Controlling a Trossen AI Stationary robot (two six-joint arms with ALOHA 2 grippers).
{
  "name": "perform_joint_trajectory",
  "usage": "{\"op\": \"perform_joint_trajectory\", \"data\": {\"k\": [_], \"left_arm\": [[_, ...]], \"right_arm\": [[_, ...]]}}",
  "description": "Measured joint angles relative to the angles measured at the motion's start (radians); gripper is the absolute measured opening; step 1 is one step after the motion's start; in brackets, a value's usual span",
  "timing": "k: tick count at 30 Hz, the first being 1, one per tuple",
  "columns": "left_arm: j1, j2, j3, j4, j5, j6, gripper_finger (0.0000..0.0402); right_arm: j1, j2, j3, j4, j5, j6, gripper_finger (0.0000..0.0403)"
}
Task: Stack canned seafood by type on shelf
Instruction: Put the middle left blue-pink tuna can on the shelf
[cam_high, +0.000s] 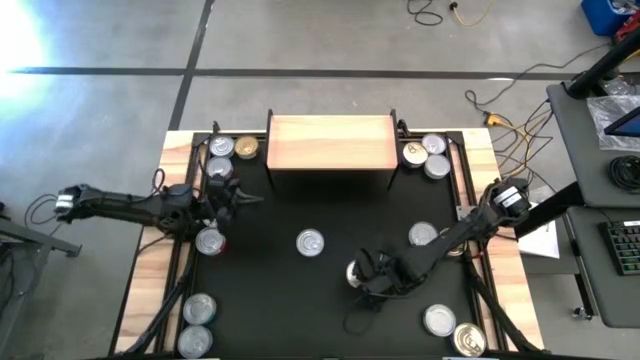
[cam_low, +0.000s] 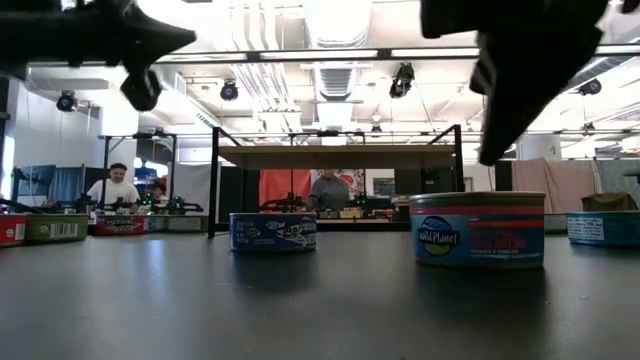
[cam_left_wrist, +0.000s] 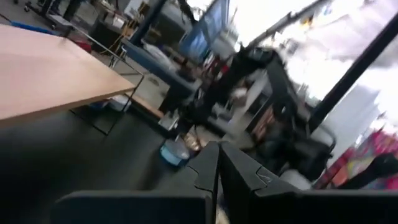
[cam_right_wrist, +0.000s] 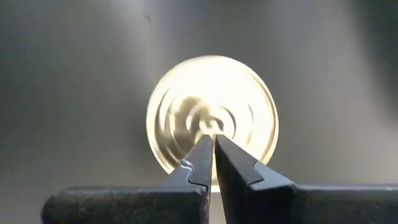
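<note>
A small low shelf (cam_high: 331, 142) with a light wood top and thin black legs stands at the 12 o'clock edge of the big black mat (cam_high: 300, 290). Its top is bare.

Short round shiny tins sit all around. Three tins (cam_high: 228, 155) huddle at the shelf's 9 o'clock side, near the mat's corner. Three more (cam_high: 427, 154) huddle at its 3 o'clock side. Two tins (cam_high: 198, 325) sit at the mat's 7 o'clock corner, and two (cam_high: 452, 329) at its 5 o'clock corner. One silver-topped tin (cam_high: 310, 242) sits alone in the middle, with open mat all around it. Another tin (cam_high: 423, 235) lies toward 3 o'clock, close to the right arm.

The left gripper (cam_high: 243, 199) hangs above the mat at 9 o'clock, pointing at the middle. Its fingers (cam_left_wrist: 214, 171) are pressed together and hold nothing. A tin with a red side (cam_high: 210, 241) sits just below that arm, near the mat's edge.

The right gripper (cam_high: 360, 275) hangs over a tin with a bright round top (cam_right_wrist: 212, 122) toward 5 o'clock. Its fingers (cam_right_wrist: 205, 163) are shut tight, tips together over the middle of the lid, gripping nothing. I cannot tell if they touch the lid.

From table height, a blue-sided tin (cam_low: 272, 231) and a blue and red tin (cam_low: 478, 229) stand well apart with clear mat between them.
</note>
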Motion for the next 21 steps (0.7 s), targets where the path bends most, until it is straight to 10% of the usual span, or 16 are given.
{"op": "perform_joint_trajectory", "data": {"k": [21], "left_arm": [[-0.054, 0.72, 0.432, -0.132, 0.208, 0.228, 0.0]], "right_arm": [[0.053, 0.003, -0.036, -0.045, -0.049, 0.226, 0.0013]]}}
